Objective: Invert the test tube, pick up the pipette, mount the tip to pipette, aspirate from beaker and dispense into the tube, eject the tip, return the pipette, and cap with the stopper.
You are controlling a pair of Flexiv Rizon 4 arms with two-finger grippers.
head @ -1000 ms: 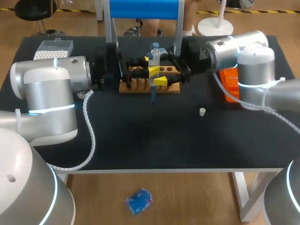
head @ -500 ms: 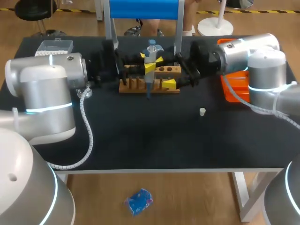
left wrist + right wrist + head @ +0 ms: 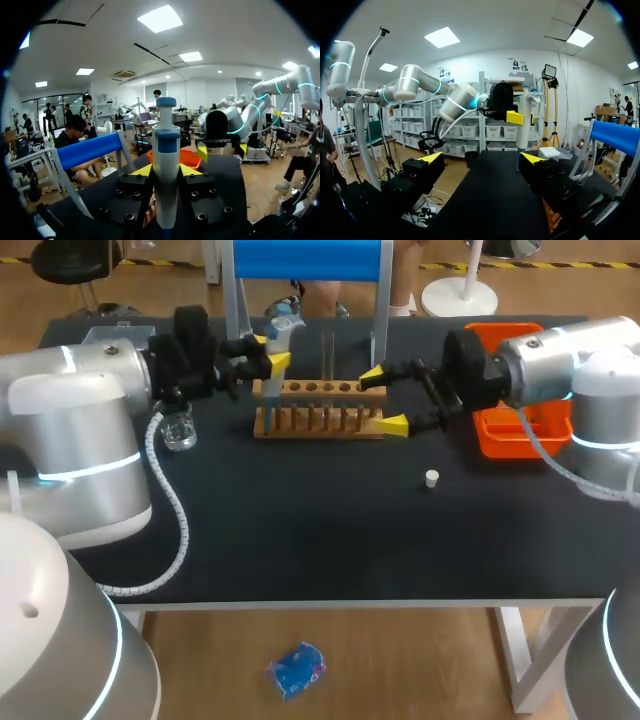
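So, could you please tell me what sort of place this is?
Probably a robotics lab's wet-chemistry practice bench: a wooden test tube rack, a glass beaker, and a pipette gripped in the left tool, on a black table.

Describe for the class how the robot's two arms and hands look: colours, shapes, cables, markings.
The left arm and right arm are thick silver-grey cylinders with glowing cyan rings. A pale cable runs from each wrist. The left hand and right hand are black, with wedge-shaped yellow fingertips.

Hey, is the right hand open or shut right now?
Open: the right hand has its yellow fingertips spread wide apart, with nothing held between them.
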